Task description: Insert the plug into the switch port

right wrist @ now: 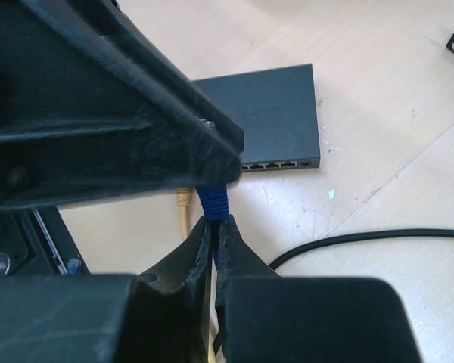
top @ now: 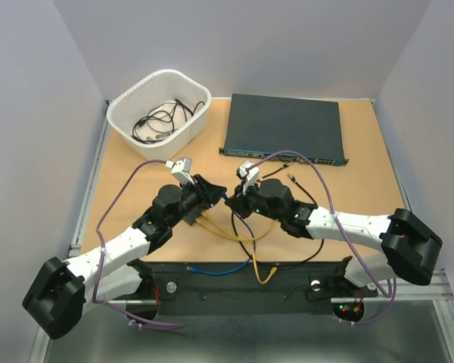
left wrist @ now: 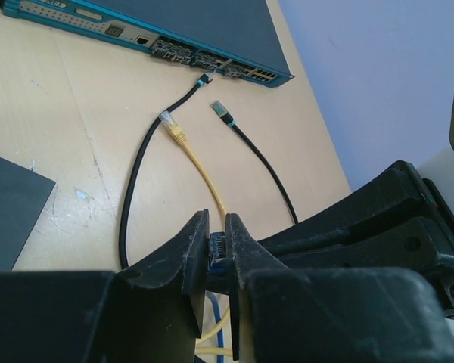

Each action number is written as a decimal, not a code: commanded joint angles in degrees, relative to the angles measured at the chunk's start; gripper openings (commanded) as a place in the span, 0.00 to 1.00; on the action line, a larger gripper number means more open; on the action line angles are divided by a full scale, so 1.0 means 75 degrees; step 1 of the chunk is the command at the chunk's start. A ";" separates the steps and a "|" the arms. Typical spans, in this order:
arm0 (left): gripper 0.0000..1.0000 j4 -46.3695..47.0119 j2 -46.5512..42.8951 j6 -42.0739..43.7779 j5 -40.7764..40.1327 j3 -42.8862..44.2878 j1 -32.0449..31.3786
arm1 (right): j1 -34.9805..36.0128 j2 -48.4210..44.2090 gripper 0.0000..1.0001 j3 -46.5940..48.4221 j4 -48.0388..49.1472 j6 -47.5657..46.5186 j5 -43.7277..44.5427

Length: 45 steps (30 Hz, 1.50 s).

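A white basket [top: 188, 130] of cords sits far left. At centre, the left gripper [left wrist: 217, 227] pinches the plug [left wrist: 218, 255] between narrow jaws. The right gripper [right wrist: 213, 227] meets it tip to tip, clamped tight on the blue cable [right wrist: 212, 203] just behind. Beyond lies the small black switch [right wrist: 266, 113], its switch port [right wrist: 276, 163] row facing them, apart from the plug.
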 commanded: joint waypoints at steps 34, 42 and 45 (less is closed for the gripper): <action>0.65 0.2994 -0.2230 0.1015 0.1870 -0.1214 0.0003 | -0.0461 -0.1461 0.01 -0.0688 0.1610 0.0224 -0.3425; 0.54 0.3053 -0.1867 0.1073 0.1952 -0.1225 0.0003 | -0.0484 -0.1320 0.00 -0.0594 0.1680 0.0247 -0.3531; 0.52 0.3064 -0.1808 0.1108 0.1964 -0.1272 0.0003 | -0.0507 -0.1355 0.00 -0.0594 0.1704 0.0248 -0.3554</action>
